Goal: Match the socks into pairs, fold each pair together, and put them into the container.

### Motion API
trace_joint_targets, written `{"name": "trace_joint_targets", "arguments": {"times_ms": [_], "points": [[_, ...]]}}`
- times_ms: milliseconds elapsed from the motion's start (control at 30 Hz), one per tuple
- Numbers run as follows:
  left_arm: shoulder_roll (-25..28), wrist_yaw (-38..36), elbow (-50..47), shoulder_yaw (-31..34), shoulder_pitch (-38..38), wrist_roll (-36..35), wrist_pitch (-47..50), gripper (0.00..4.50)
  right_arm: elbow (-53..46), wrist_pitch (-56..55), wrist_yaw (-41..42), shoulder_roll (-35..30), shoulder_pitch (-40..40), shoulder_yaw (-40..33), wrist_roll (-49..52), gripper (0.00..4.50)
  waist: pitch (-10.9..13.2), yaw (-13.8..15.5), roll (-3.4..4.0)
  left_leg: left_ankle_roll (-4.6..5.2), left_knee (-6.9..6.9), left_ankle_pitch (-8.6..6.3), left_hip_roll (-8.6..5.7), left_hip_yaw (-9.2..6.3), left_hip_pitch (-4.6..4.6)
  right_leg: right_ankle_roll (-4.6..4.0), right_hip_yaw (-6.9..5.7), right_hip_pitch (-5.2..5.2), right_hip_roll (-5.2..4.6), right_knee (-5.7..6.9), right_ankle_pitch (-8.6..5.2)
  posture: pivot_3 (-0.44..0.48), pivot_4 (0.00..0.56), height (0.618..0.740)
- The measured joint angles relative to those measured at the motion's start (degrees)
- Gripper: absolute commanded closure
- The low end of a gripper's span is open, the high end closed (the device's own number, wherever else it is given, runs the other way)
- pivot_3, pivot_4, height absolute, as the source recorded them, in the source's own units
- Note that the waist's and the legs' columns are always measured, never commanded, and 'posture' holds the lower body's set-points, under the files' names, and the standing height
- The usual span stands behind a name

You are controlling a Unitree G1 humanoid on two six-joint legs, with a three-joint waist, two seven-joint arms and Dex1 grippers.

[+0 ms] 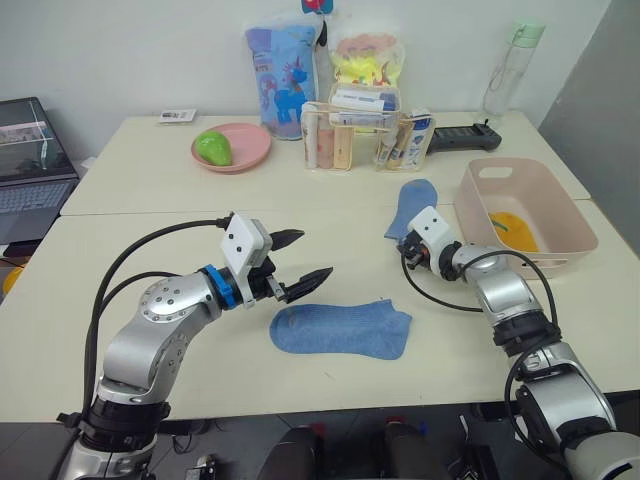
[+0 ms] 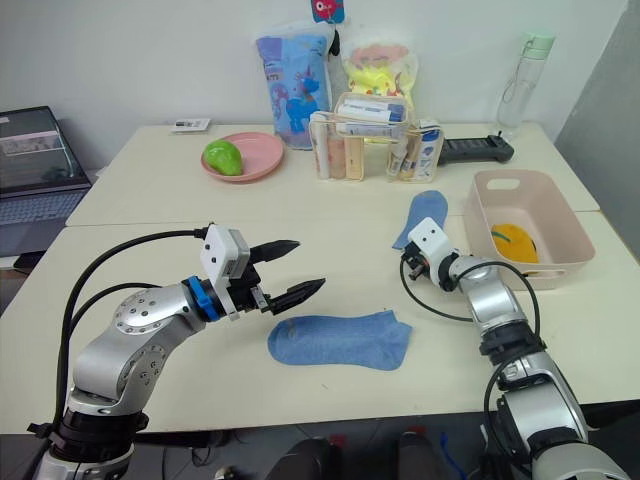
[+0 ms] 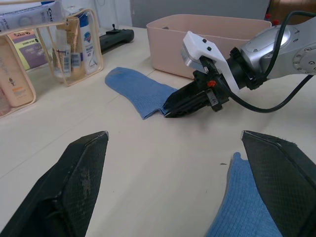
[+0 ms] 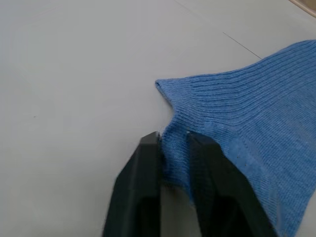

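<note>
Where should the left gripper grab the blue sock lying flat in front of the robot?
Probably at the cuff end of the near sock, the straight open edge toward the robot's right. The sock lies flat, so the open left gripper should come from above and pinch that edge.

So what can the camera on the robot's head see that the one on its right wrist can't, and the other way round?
Head camera alone: the open left gripper above the table, the light blue sock lying flat beside it, the pink bin with something yellow inside, and the pink plate.

Right wrist camera alone: the close detail, with the black fingers pinched on a fold of ribbed cuff.

Both: the right gripper holding the second light blue sock at its edge, on the pale tabletop.
</note>
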Motion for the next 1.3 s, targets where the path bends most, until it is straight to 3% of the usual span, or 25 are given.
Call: {"name": "trace_joint_targets", "arguments": {"times_ms": [267, 467, 733, 867, 1067, 1300], "points": [[0.2, 0.1, 0.1, 0.0, 0.1, 0.0, -0.1, 0.0, -2.3, 0.2, 4.2, -0.8, 0.2, 0.5, 0.8, 4.47, 0.0, -0.1, 0.01, 0.0, -0.02, 0.0, 0.01, -0.01, -0.02, 0.0, 0.0, -0.03, 0.0, 0.0, 0.0, 0.0, 0.15, 0.74], [2.0, -0.9, 4.7, 1.0, -3.3, 1.0, -0.3, 0.0, -16.7, 0.8, 16.7, -6.4, 2.9, 5.1, 2.2, 4.47, 0.0, 0.0, 0.02, 0.01, -0.01, -0.01, 0.0, -0.03, -0.03, 0.0, -0.03, -0.02, 0.0, -0.02, 0.0, 0.0, 0.15, 0.74], [1.9, -2.0, 15.5, -1.6, -8.5, 7.3, -5.0, 0.0, -32.1, 6.5, 27.7, -9.9, 5.0, 5.9, 10.3, 4.47, 0.0, 0.5, 0.0, 0.01, 0.03, -0.01, -0.01, -0.14, -0.09, 0.0, -0.11, -0.03, 0.0, -0.05, 0.0, 0.0, 0.15, 0.74], [-2.4, -1.3, 26.3, -4.9, -15.8, 11.7, -8.0, 0.0, -37.6, 6.3, 32.4, -12.1, 7.1, 7.6, 13.1, 4.47, 0.0, 1.3, -0.02, 0.01, 0.11, -0.01, -0.08, -0.14, -0.12, 0.05, -0.11, -0.01, -0.04, -0.07, 0.03, 0.0, 0.15, 0.74], [-10.7, -0.2, 42.7, -8.2, -24.5, 16.1, -13.5, 0.0, -41.0, 8.2, 33.6, -14.0, 7.4, 9.4, 13.4, 4.47, 0.1, 1.0, -0.1, 0.0, 0.13, 0.0, -0.06, -0.16, -0.25, 0.06, -0.15, -0.12, -0.04, -0.03, 0.03, 0.0, 0.15, 0.74], [-16.7, -1.9, 63.0, -12.6, -34.1, 23.0, -23.5, 0.0, -45.2, 12.4, 33.6, -14.3, 9.0, 10.5, 16.0, 4.47, 0.1, 1.0, -0.14, 0.0, 0.13, 0.0, -0.07, -0.15, -0.25, 0.06, -0.15, -0.12, -0.05, -0.03, 0.03, 0.0, 0.15, 0.74]]}}
